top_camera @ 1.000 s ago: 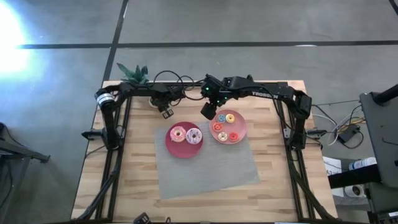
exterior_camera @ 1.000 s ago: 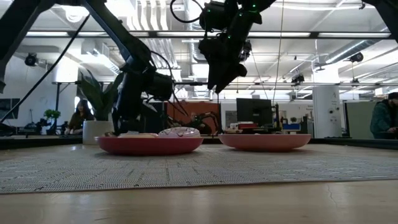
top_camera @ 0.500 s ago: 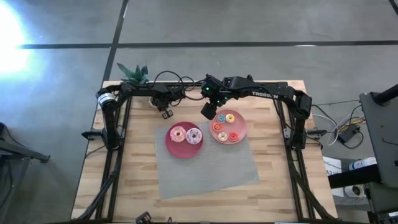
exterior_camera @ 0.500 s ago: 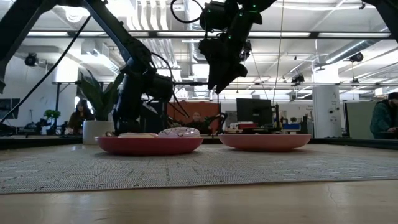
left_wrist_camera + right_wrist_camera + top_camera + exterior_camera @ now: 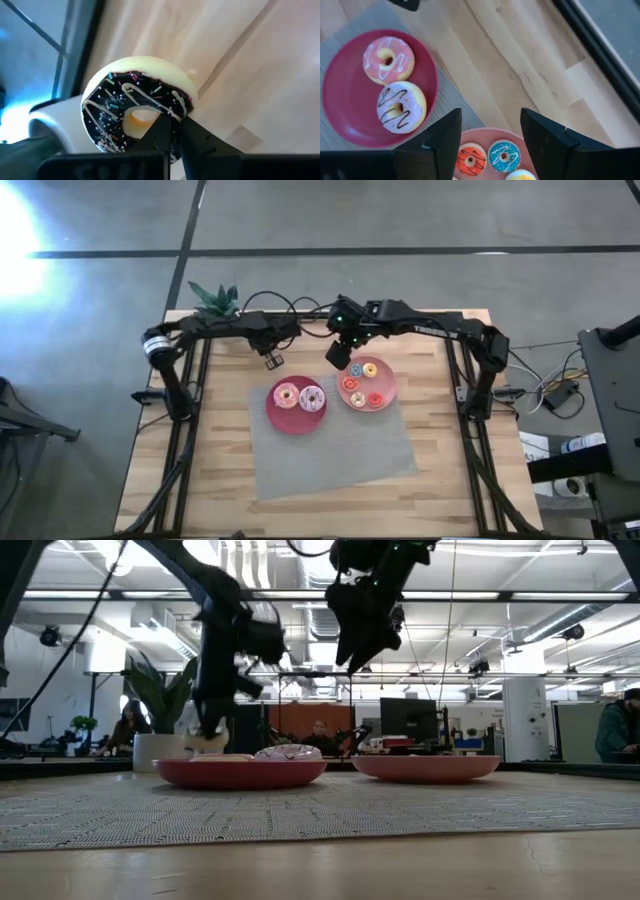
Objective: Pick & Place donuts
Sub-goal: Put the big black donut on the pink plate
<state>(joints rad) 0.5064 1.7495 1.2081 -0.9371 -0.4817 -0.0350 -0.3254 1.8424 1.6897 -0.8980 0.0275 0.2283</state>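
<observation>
While the left gripper (image 5: 272, 361) clamps its fingers on the chocolate donut (image 5: 135, 116), lifted beside the magenta plate (image 5: 275, 412), the right gripper (image 5: 338, 355) hovers, fingers apart, over the pink plate (image 5: 388, 397).

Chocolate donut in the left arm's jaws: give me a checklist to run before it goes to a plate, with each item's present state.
1. Grip: the left gripper is clamped on the chocolate donut, one finger through its hole. Ok.
2. Lift: in the low view the donut hangs above plate height. Ok.
3. Free space: the magenta plate already holds a pink donut and a lavender-iced donut; a third would be a tight fit. Cannot tell.
4. Right gripper: open and empty above the far edge of the pink plate, not over the magenta plate. Ok.
5. Small donuts sit inside the pink plate. Ok.
</observation>
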